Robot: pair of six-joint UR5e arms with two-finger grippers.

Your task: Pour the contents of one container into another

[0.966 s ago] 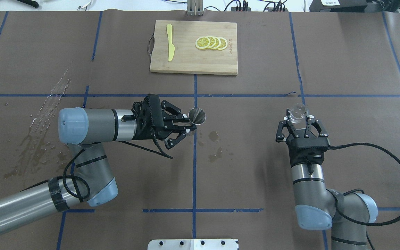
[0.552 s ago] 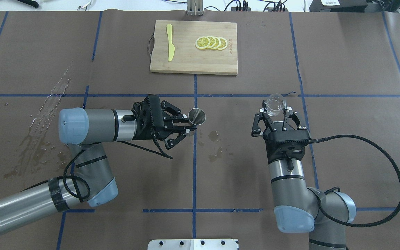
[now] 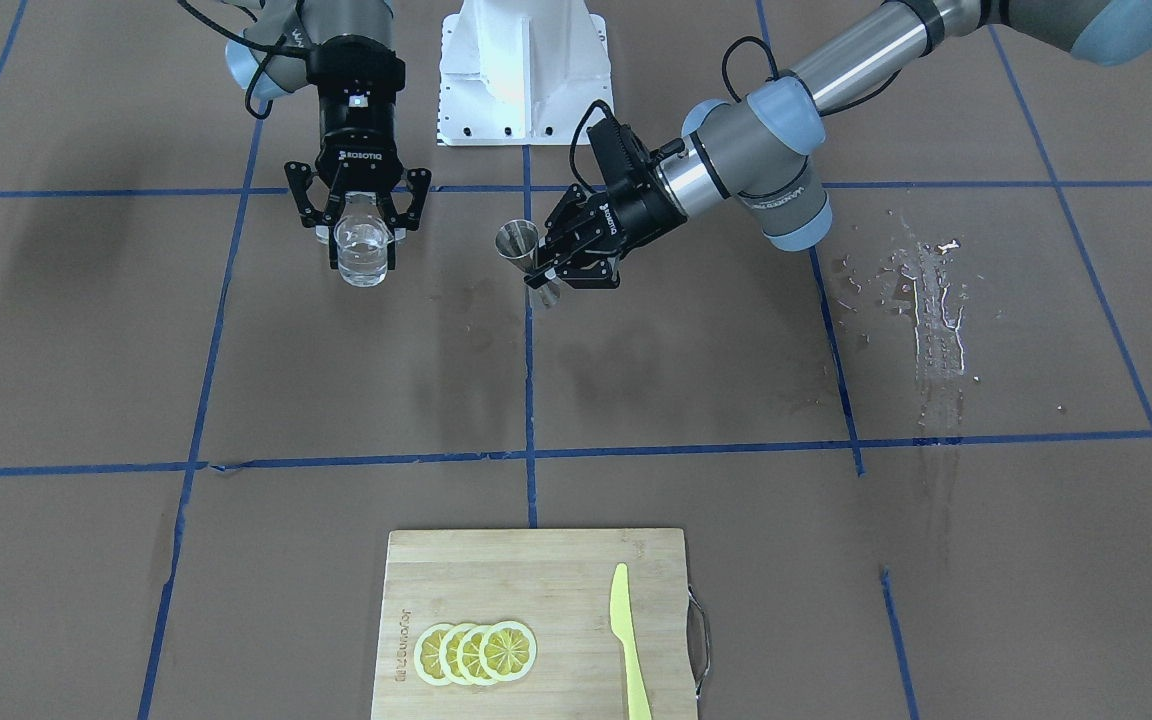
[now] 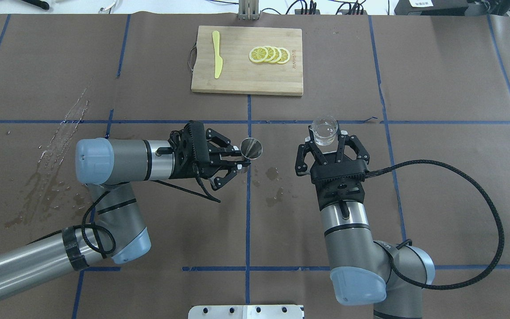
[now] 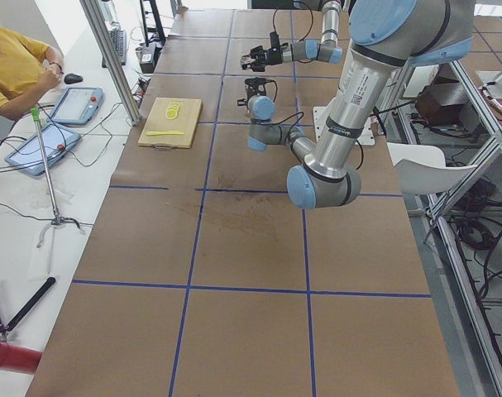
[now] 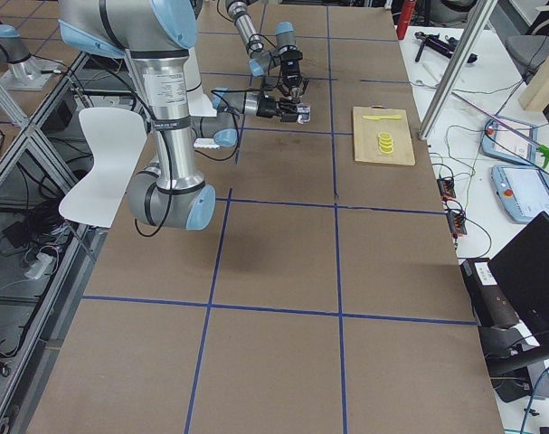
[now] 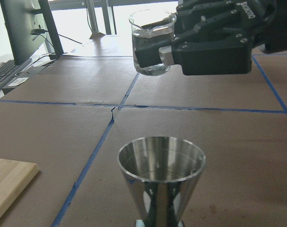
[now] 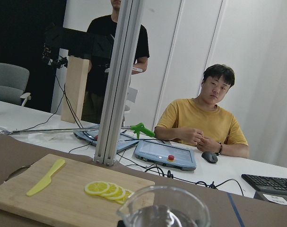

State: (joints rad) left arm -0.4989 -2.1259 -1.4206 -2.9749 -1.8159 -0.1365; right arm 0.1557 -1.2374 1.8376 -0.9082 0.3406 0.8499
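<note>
The clear glass tumbler holds clear liquid and stays upright in my right gripper, which is shut on it above the table. It also shows as the tumbler in the front view and the tumbler in the left wrist view, with its rim low in the right wrist view. The steel jigger stands upright, held off the table with my left gripper shut on its waist. The jigger shows an empty upper cone. The tumbler is to the jigger's right, well apart from it.
A wooden cutting board with lemon slices and a yellow plastic knife lies at the far middle. Wet stains mark the paper at the left and under the jigger. Two people show behind the table in the right wrist view.
My right arm has carried the tumbler leftward, towards the jigger, and a little farther from the robot. The left arm and jigger have stayed still.
</note>
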